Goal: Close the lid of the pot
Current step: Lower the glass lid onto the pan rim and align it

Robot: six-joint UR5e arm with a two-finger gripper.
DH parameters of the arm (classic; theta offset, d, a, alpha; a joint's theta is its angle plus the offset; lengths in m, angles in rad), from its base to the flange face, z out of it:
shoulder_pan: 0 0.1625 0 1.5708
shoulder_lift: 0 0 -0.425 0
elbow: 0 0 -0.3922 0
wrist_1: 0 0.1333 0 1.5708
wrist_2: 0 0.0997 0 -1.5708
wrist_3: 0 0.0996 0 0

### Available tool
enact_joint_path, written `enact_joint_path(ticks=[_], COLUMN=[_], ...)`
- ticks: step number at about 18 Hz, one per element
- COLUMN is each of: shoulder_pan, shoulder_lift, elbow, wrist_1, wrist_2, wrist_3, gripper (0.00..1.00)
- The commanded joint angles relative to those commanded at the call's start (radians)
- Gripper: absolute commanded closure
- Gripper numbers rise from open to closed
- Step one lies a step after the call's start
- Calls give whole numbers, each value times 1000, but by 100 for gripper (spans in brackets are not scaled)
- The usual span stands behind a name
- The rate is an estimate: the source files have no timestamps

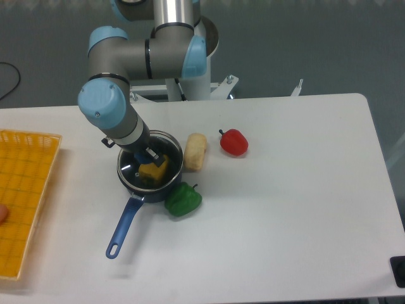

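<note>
The pot (pixel 150 190) is a small black pan with a long blue handle (pixel 123 228) pointing to the front left. It stands left of the table's middle. The glass lid (pixel 171 149), with a thin metal rim, lies level over the pot's mouth and covers almost all of it. I cannot tell whether it rests on the pot or hangs just above. A yellow object (pixel 153 170) shows through the glass inside the pot. My gripper (pixel 147 157) comes down from the back left onto the lid's centre and is shut there. It hides the blue knob.
A green pepper (pixel 183 199) touches the pot's front right side. A pale bread-like piece (pixel 195 151) lies just right of the pot, and a red pepper (pixel 233 142) lies farther right. A yellow basket (pixel 22 196) stands at the left edge.
</note>
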Motion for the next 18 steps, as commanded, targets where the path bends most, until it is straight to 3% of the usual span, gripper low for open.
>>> enact_joint_path(ticks=[18], shoulder_pan=[-2], shoulder_lift=[-18], elbow=[-11], wrist_1=[46], wrist_2=[21], wrist_3=[-5], gripper=[49])
